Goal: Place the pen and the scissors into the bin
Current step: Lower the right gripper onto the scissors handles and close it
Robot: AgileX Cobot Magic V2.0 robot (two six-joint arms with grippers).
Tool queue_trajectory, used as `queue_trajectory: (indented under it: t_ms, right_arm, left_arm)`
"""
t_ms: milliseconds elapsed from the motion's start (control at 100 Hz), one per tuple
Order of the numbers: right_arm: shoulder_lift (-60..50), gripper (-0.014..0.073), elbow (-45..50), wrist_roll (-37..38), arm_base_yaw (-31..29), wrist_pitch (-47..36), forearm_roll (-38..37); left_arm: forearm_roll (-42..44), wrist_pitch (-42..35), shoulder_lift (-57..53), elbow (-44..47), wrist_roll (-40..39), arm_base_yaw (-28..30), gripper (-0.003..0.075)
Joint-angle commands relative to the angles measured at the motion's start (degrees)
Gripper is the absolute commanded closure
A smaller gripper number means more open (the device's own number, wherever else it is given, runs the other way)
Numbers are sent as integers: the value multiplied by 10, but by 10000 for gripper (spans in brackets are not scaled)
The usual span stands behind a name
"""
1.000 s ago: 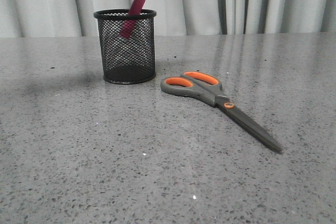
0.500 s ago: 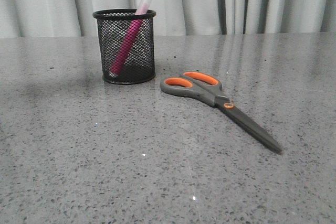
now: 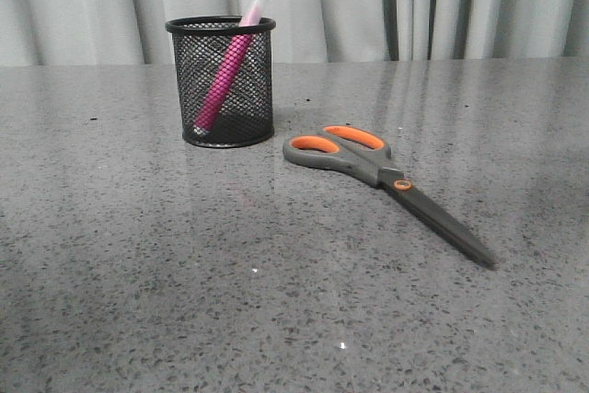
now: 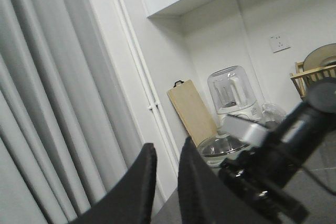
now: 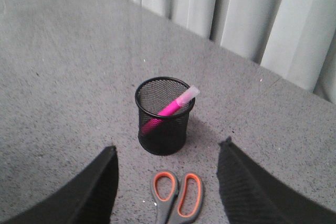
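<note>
The black mesh bin (image 3: 256,108) stands on the table at the back left. The pink pen (image 3: 224,80) leans inside it, its clear cap sticking out over the rim. The scissors (image 3: 386,175) lie flat to the right of the bin, handles toward it, blades pointing to the front right. My right gripper (image 5: 169,146) is wide open and empty, hovering above the scissors' orange-lined handles (image 5: 178,203), with the bin (image 5: 173,137) and the pen (image 5: 170,108) beyond. My left gripper (image 4: 167,145) is raised and faces the curtain, with a narrow gap between its jaws and nothing in it. Neither gripper shows in the front view.
The grey speckled table (image 3: 184,273) runs back to a grey curtain (image 3: 368,6). The left wrist view shows a wooden board (image 4: 191,111), a blender jar (image 4: 231,90) and part of a dark arm (image 4: 283,145) in the background.
A second ago the left gripper held the pen over the bin. It let go; the pen dropped in and leans there. The left arm has left the front view.
</note>
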Motion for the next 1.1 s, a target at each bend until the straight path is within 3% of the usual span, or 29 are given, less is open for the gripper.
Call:
queue_trajectory:
  t_ms: [0,150,250,480,880,1090]
  right_arm:
    - [53,214,-81,111,31,-6,-94]
    - [167,214,-178,306,95,112,-296]
    - [230,214,-214,380,132,195,-369]
    - [319,214,-217,433,150,257,-371]
    - [379,209,-215,440,150,216,-318]
    - [412,209,-215,444,150,213,-334]
  left_arm:
    - [40,-11,-31,-13,-64,-2,640]
    - [147,1,-51,-10,-185,-2,640]
    - [180,21,-52,2,-232,-2,640]
    - [180,55,-52,45,-242,-2,640]
    - [168,65,-52,64,-244,-2,640]
    - [168,88,-52,64,-244,-2,640]
